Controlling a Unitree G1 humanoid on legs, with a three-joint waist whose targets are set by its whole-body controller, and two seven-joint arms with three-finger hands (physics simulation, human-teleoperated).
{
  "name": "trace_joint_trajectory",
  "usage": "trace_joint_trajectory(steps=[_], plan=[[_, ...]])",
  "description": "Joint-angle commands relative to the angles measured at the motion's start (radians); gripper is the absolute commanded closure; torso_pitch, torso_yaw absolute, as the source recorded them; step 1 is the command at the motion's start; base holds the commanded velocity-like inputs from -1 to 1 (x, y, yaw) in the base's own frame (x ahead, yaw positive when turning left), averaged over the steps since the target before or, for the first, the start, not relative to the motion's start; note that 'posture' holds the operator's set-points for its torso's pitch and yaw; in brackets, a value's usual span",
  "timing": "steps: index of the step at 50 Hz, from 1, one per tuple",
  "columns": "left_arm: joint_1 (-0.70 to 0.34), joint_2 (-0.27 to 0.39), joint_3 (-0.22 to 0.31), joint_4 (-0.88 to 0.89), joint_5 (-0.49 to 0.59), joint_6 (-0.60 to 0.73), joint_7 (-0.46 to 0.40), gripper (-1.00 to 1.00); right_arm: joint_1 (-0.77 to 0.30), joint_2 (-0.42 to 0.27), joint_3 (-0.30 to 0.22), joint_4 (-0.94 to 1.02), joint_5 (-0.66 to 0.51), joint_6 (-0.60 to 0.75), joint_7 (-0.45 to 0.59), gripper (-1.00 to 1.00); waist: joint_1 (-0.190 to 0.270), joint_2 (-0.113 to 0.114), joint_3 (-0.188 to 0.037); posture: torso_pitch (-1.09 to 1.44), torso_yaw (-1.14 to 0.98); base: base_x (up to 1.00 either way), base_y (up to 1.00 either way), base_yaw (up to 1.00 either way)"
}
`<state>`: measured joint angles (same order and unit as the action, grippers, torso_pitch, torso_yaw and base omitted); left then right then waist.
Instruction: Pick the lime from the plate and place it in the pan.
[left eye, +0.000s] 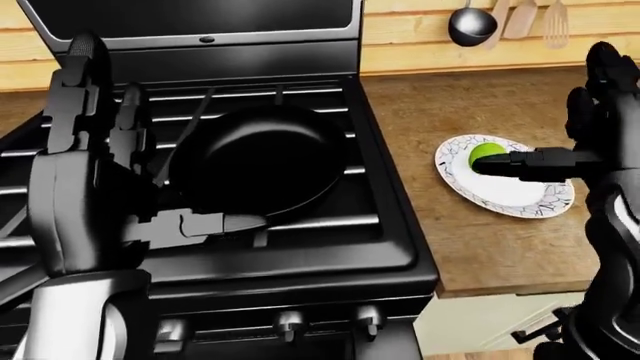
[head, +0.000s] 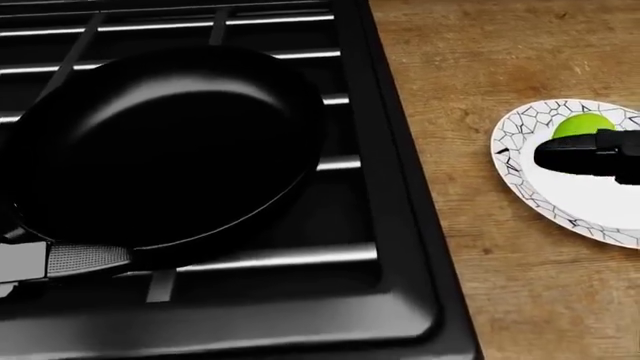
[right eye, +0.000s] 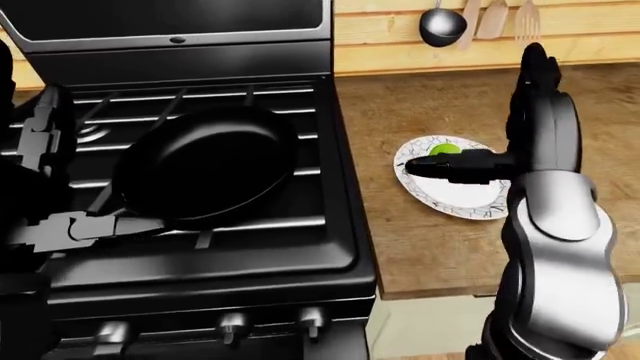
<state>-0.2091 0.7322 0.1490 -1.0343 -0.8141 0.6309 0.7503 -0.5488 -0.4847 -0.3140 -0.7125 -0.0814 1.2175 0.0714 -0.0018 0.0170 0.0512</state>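
A green lime (head: 578, 123) lies on a white plate with black crackle lines (head: 512, 160), which rests on the wooden counter to the right of the stove. My right hand (head: 548, 157) reaches in from the right just over the plate. One dark finger (left eye: 530, 162) stretches across the lime's lower half and hides it, and the fingers do not close round the fruit. The black pan (head: 170, 142) sits on the stove grates at the left. My left hand (left eye: 235, 223) hovers open by the pan's lower left rim and holds nothing.
Black stove (left eye: 300, 255) with metal grates and knobs (left eye: 290, 324) along its lower face. The wooden counter (head: 480, 60) ends just below the plate in the eye views. A ladle (left eye: 470, 26) and spatulas hang on the wall at the top right.
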Motion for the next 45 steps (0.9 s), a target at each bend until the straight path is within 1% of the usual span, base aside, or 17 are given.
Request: trace_joint_trajectory(steps=[1, 3, 4, 5, 8, 10, 13, 16, 20, 23, 26, 29, 32, 34, 39, 45], plan=[[-0.02, 0.012, 0.023, -0.013, 0.005, -0.016, 0.005, -1.0, -0.053, -0.049, -0.002, 0.007, -0.039, -0.027, 0.045, -1.0, 0.0, -0.004, -0.019, 0.0, 0.0, 0.0, 0.0, 0.0], [-0.02, 0.013, 0.021, -0.013, 0.006, -0.017, 0.005, -1.0, -0.087, -0.089, 0.015, 0.047, -0.072, -0.007, 0.088, -1.0, 0.001, -0.003, -0.017, 0.0, 0.0, 0.0, 0.0, 0.0], [-0.021, 0.013, 0.025, -0.013, 0.003, -0.016, 0.006, -1.0, -0.123, -0.083, 0.008, 0.061, -0.073, 0.023, 0.104, -1.0, 0.002, -0.002, -0.017, 0.0, 0.0, 0.0, 0.0, 0.0], [-0.021, 0.014, 0.025, -0.013, 0.002, -0.016, 0.006, -1.0, -0.137, -0.081, 0.007, 0.068, -0.075, 0.026, 0.116, -1.0, 0.002, -0.001, -0.017, 0.0, 0.0, 0.0, 0.0, 0.0], [-0.023, 0.012, 0.022, -0.013, 0.005, -0.014, 0.007, -1.0, -0.171, -0.082, 0.028, 0.111, -0.095, 0.03, 0.138, -1.0, 0.002, 0.0, -0.016, 0.0, 0.0, 0.0, 0.0, 0.0], [-0.027, 0.009, 0.023, -0.013, 0.006, -0.009, 0.006, -1.0, -0.191, -0.075, 0.033, 0.137, -0.103, 0.02, 0.147, -1.0, 0.001, 0.001, -0.017, 0.0, 0.0, 0.0, 0.0, 0.0], [-0.029, 0.007, 0.032, -0.013, 0.001, -0.004, 0.004, -1.0, -0.215, -0.094, 0.062, 0.182, -0.126, 0.013, 0.179, -1.0, 0.001, 0.001, -0.019, 0.0, 0.0, 0.0, 0.0, 0.0], [-0.031, 0.004, 0.031, -0.013, 0.005, -0.001, 0.001, -1.0, -0.239, -0.107, 0.076, 0.219, -0.158, -0.007, 0.215, -1.0, 0.001, 0.002, -0.019, 0.0, 0.0, 0.0, 0.0, 0.0], [-0.032, 0.009, 0.033, -0.013, 0.001, -0.002, 0.002, -1.0, -0.251, -0.098, 0.084, 0.26, -0.203, -0.048, 0.251, -1.0, 0.002, 0.004, -0.02, 0.0, 0.0, 0.0, 0.0, 0.0], [-0.022, 0.003, 0.02, -0.013, 0.017, -0.008, -0.005, -1.0, -0.273, -0.099, 0.094, 0.297, -0.235, -0.059, 0.276, -1.0, 0.002, 0.005, -0.021, 0.0, 0.0, 0.0, 0.0, 0.0], [-0.024, 0.017, 0.035, -0.013, -0.002, -0.011, 0.002, -1.0, -0.285, -0.098, 0.089, 0.331, -0.261, -0.078, 0.296, -1.0, 0.001, 0.006, -0.023, 0.0, 0.0, 0.0, 0.0, 0.0], [-0.021, 0.022, 0.025, -0.013, 0.002, -0.019, 0.007, -1.0, -0.287, -0.087, 0.093, 0.36, -0.279, -0.1, 0.31, -1.0, 0.002, 0.006, -0.024, 0.0, 0.0, 0.0, 0.0, 0.0], [-0.019, 0.03, 0.027, -0.013, -0.006, -0.025, 0.011, -1.0, -0.284, -0.079, 0.097, 0.373, -0.296, -0.115, 0.325, -1.0, 0.002, 0.007, -0.026, 0.0, 0.0, 0.0, 0.0, 0.0], [-0.019, 0.038, 0.025, -0.013, -0.002, -0.03, 0.013, -1.0, -0.279, -0.07, 0.096, 0.38, -0.309, -0.122, 0.328, -1.0, 0.002, 0.007, -0.027, 0.0, 0.0, 0.0, 0.0, 0.0], [-0.013, 0.036, 0.019, -0.013, 0.005, -0.034, 0.012, -1.0, -0.261, -0.046, 0.099, 0.39, -0.331, -0.148, 0.336, -1.0, 0.002, 0.009, -0.028, 0.0, 0.0, 0.0, 0.0, 0.0], [-0.017, 0.032, 0.028, -0.013, 0.0, -0.025, 0.01, -1.0, -0.28, -0.043, 0.105, 0.428, -0.35, -0.167, 0.354, -1.0, 0.001, 0.011, -0.029, 0.0, 0.0, 0.0, 0.0, 0.0]])
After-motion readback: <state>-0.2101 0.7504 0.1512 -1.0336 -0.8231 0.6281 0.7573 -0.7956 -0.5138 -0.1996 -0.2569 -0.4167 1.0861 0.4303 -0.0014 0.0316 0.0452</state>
